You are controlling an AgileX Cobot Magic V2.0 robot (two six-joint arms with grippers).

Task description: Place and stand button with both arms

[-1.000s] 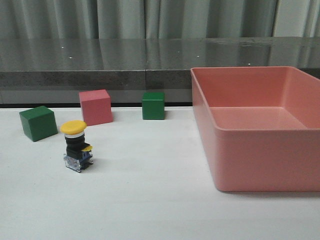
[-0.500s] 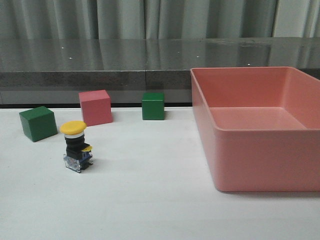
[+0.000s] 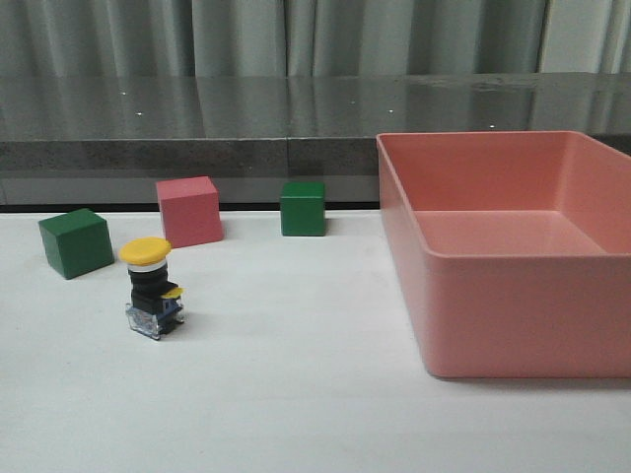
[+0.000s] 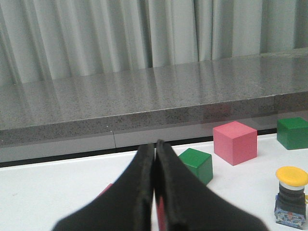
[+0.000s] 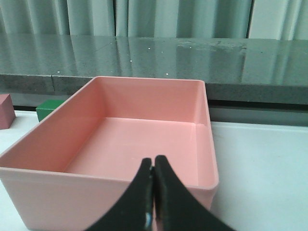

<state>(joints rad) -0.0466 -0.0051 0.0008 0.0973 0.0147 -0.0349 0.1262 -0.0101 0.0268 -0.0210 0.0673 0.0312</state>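
Here we see the yellow-capped black push-button (image 3: 153, 289) standing upright on the white tabletop (image 3: 296, 394), left of the pink plastic bin (image 3: 513, 325), both our jaws clenched empty.

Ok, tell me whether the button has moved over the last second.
No. In the front view the button stands upright in the same spot, in front of the pink cube and right of the nearer green cube.
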